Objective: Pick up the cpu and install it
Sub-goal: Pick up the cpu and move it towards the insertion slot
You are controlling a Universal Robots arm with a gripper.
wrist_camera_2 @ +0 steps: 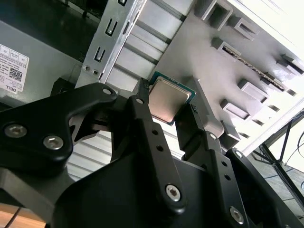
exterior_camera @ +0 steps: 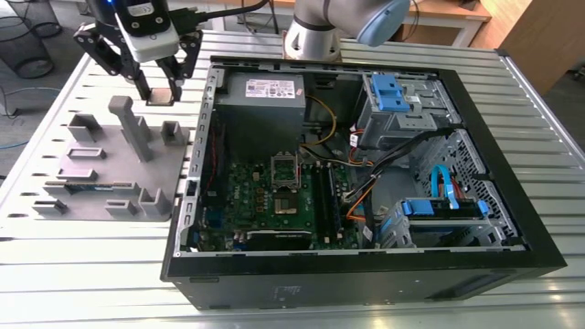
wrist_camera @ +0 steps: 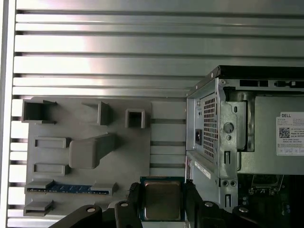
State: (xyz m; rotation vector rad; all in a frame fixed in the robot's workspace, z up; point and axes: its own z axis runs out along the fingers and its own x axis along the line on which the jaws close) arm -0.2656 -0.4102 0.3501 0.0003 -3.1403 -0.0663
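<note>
The cpu [exterior_camera: 162, 96] is a small flat square chip with a dull silver top and green edge, held in the air between my gripper's [exterior_camera: 161, 94] black fingers. It hangs above the far corner of the grey fixture plate [exterior_camera: 101, 171], just off the open computer case's [exterior_camera: 366, 171] side wall, at the exterior view's left. In both wrist views the cpu [wrist_camera_2: 167, 100] [wrist_camera: 163, 198] sits clamped between the two fingers [wrist_camera_2: 141, 111] [wrist_camera: 134, 199]. The motherboard [exterior_camera: 274, 199] with its socket [exterior_camera: 286, 175] lies inside the case, well away from the gripper.
The grey fixture plate carries several upright posts and slots, one tall post [exterior_camera: 128, 127] near the gripper. The case holds a power supply [exterior_camera: 260, 89], blue drive cages [exterior_camera: 398, 96] and loose cables [exterior_camera: 366, 164]. The arm's base [exterior_camera: 316, 34] stands behind the case on the slatted table [exterior_camera: 92, 274].
</note>
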